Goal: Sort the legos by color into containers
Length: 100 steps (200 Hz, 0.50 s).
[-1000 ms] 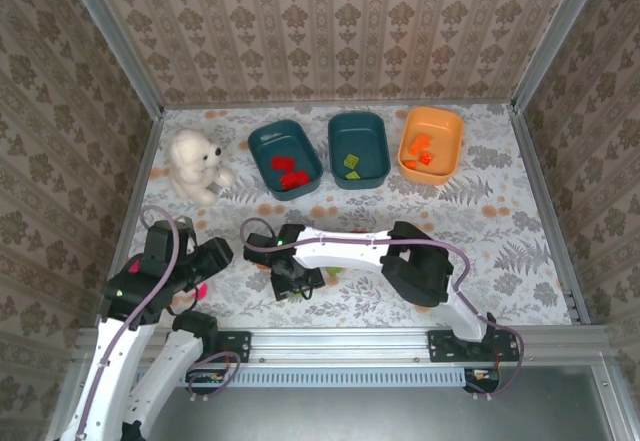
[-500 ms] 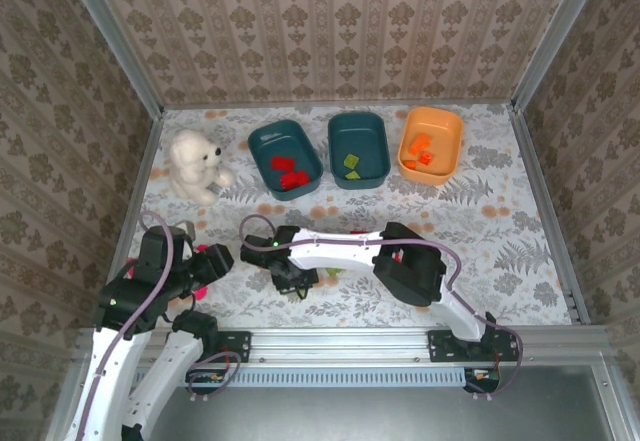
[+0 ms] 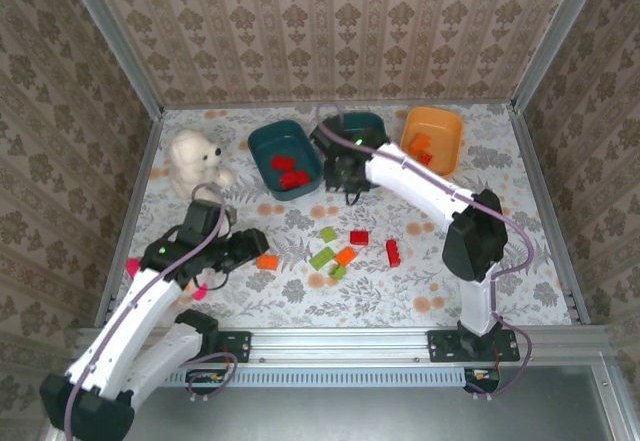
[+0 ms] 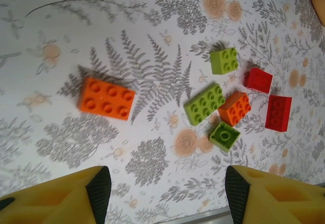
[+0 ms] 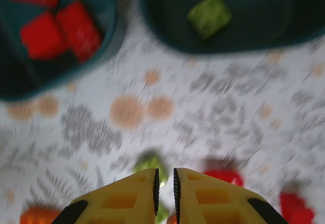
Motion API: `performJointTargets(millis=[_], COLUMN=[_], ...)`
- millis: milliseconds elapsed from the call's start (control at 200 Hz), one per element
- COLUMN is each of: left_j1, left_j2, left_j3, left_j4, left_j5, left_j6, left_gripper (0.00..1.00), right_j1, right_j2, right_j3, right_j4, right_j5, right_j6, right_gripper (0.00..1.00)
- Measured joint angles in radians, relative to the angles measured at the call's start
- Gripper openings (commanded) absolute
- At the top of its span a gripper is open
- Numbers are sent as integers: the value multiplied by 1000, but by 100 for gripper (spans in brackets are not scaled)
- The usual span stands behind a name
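Seven loose bricks (image 3: 322,257) lie at the near middle of the table, so the sorting looks partway done. Red ones sit in the left teal bin (image 3: 258,141), green in the middle teal bin (image 3: 378,121), and orange in the orange bin (image 3: 455,131) at far right. The left gripper (image 4: 166,193) hovers spread wide and empty, near the orange brick (image 4: 106,98); next it should drop and close on it. The right gripper (image 5: 164,183) hangs by the teal bins, fingers pressed together, nothing seen between them.
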Motion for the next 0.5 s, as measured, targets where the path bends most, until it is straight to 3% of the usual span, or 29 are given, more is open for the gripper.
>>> performJointTargets(millis=[130,500], left_j1=[-32,-33], left_j2=[113,188], left_j3=[48,65], left_j4=[69,135], left_j5=[-20,-56], left_j6=[-7,-27], left_gripper=[65,65], right_j1=[-64,-31], right_j2=[78,95], right_j3=[91,-13], right_j4=[-6,-2], right_j5=[-2,-77], right_j6=[-88,-124], right_gripper=[19,19])
